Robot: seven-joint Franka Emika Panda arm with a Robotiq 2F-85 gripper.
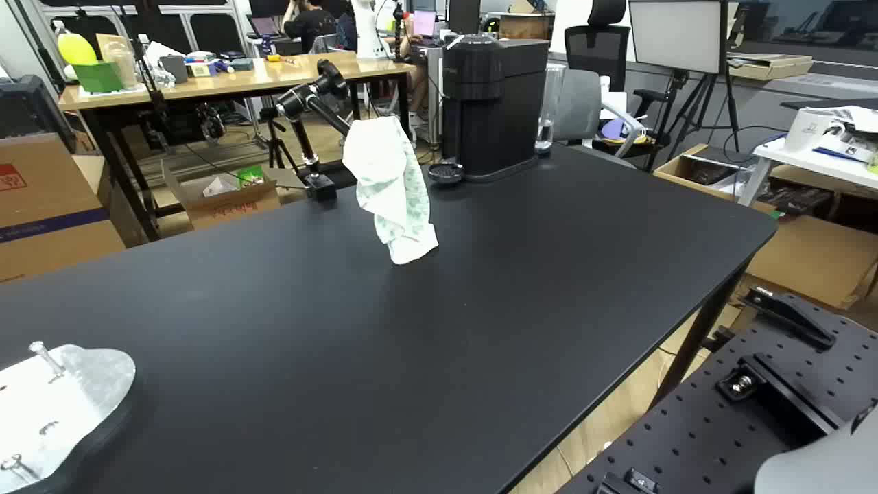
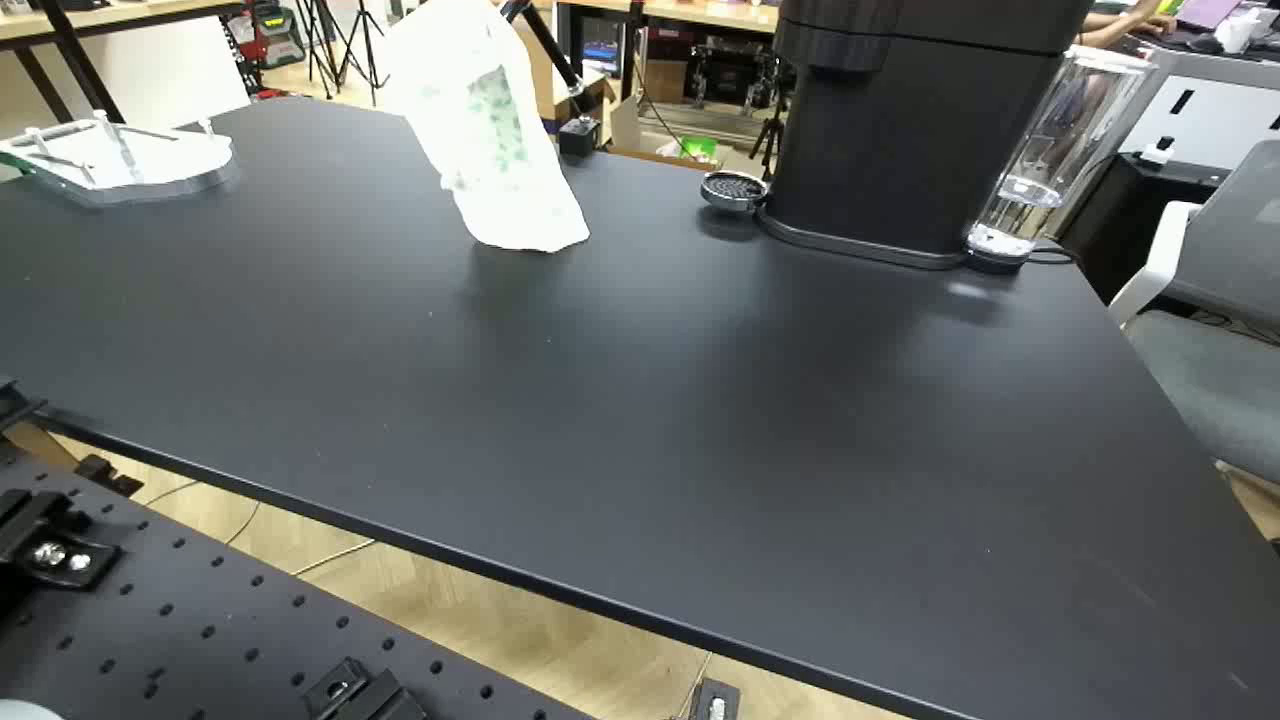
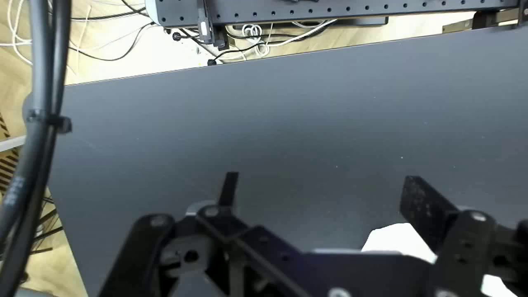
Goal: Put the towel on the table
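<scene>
Towel point(image 3: 392, 237) at four o'clock in my wrist view, partly behind my gripper point(image 3: 321, 178); its fingers point(image 3: 423, 206) stand wide apart; in an exterior view the towel slants over the dark table point(image 2: 700, 420); a black machine point(image 2: 910, 150) stands at its three o'clock.

In an exterior view, the towel point(image 1: 394, 189) at upper middle is showing soft, creased, matt cloth, and the table point(image 1: 480, 343) across the frame is looking smooth and mostly matt. The coffee machine point(image 1: 507, 116) is presenting smooth plastic, the box point(image 1: 41, 199) at far left is showing matt cardboard, and the desk point(image 1: 295, 72) at upper left is looking like lightly glossy wood. At upper right in an exterior view, a see-through tank point(image 2: 1060, 130) is gleaming, glass or plastic, hard to tell. In the wrist view, the gripper point(image 3: 323, 185) at the bottom is looking matt, its screw heads point(image 3: 478, 216) shining like metal.
</scene>
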